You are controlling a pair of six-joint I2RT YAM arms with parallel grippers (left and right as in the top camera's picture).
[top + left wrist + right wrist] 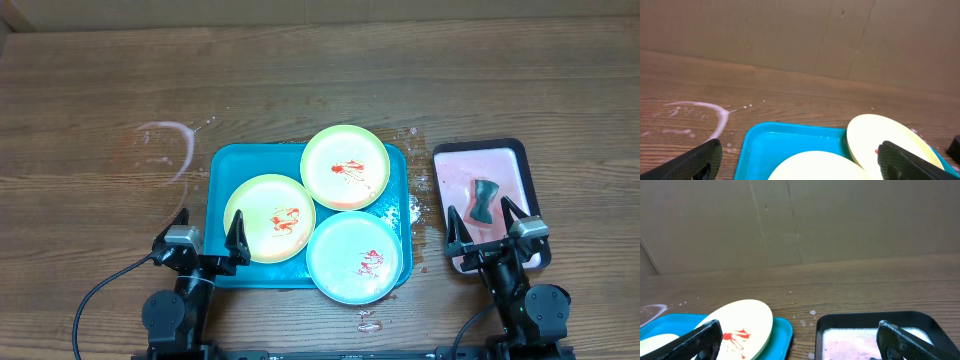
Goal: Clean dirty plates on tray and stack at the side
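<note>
Three dirty plates [270, 218] lie on the blue tray [250, 158] in the middle of the tabletop [90, 80]. All three have red smears.

From above you can see them all. Two are yellow-green: the back plate [344, 167] and the left plate [262, 232]. The pale blue plate [354, 256] is nearest the robot and hangs over the near rim of the tray. The back plate seems to lie over the edges of the other two.

Only the top view shows the dark thing [485, 200] lying on the pink tray [500, 158] with the black rim, to the right of the blue tray. The wrist views show something else: the back plate is tilted, with one side up. From above it just looks flat.

The left gripper [209, 222] is wide open and holds nothing. It sits at the near left corner of the blue tray, and one finger is just beside the left plate. I cannot tell if they touch. The right gripper [483, 218] is wide open too and holds nothing. It is over the near end of the pink tray.

The tabletop is brown wood with lines in it. A white ring [160, 150] is smeared on it to the left of the blue tray. Small wet drops [415, 205] lie between the two trays. A plain brown wall [790, 35] stands behind the tabletop, and only the wrist views show it well. A black cable [100, 290] runs from the left arm.
</note>
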